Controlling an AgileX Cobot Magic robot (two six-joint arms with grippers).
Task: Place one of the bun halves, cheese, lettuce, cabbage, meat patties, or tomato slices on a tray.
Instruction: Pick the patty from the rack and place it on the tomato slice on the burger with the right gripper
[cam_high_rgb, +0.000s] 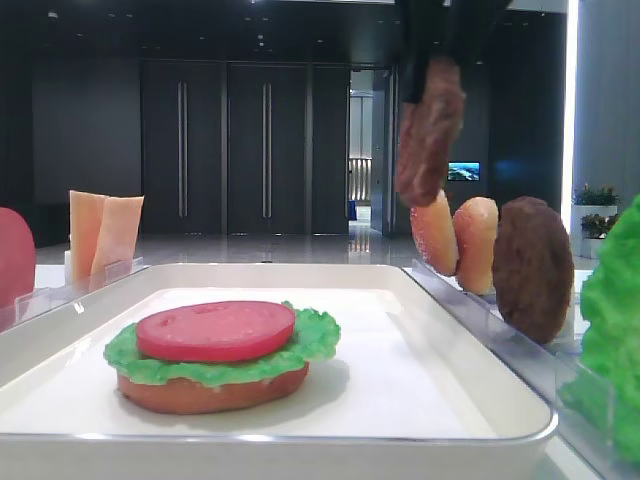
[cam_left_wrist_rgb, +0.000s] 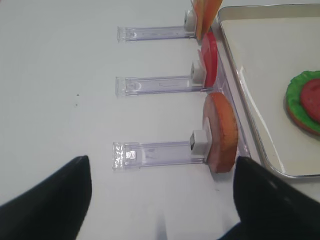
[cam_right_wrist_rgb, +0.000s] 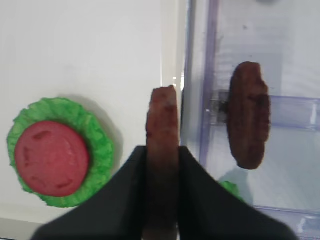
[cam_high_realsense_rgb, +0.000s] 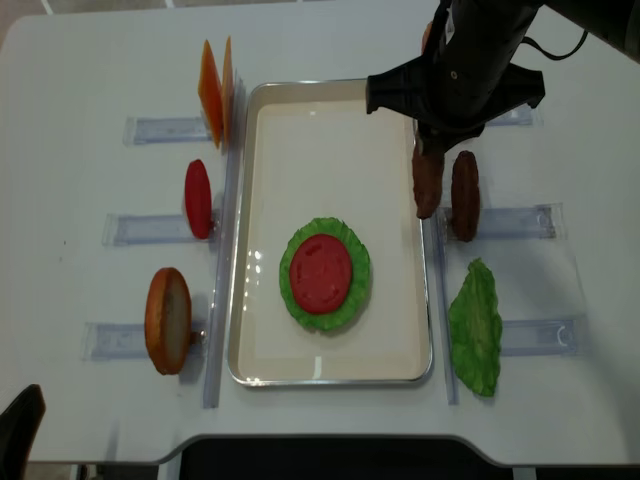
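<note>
My right gripper (cam_right_wrist_rgb: 162, 150) is shut on a dark-brown meat patty (cam_right_wrist_rgb: 162, 117), held on edge over the right rim of the white tray (cam_high_realsense_rgb: 240, 230). The held patty (cam_high_realsense_rgb: 427, 185) hangs beside a second patty (cam_high_realsense_rgb: 464, 195) that stands in its clear rack. On the tray lies a stack: a bun half (cam_high_rgb: 210, 392), lettuce (cam_high_realsense_rgb: 352, 290) and a tomato slice (cam_high_realsense_rgb: 320, 272) on top. My left gripper (cam_left_wrist_rgb: 161, 162) is open over bare table, near a bun half (cam_left_wrist_rgb: 222, 132) standing in the left rack. A lettuce leaf is in view.
Left of the tray, clear racks hold cheese slices (cam_high_realsense_rgb: 215, 90), a tomato slice (cam_high_realsense_rgb: 198, 198) and the bun half (cam_high_realsense_rgb: 168, 320). On the right a lettuce leaf (cam_high_realsense_rgb: 475, 325) lies by a rack. Two speckled buns (cam_high_rgb: 455, 235) stand behind the held patty.
</note>
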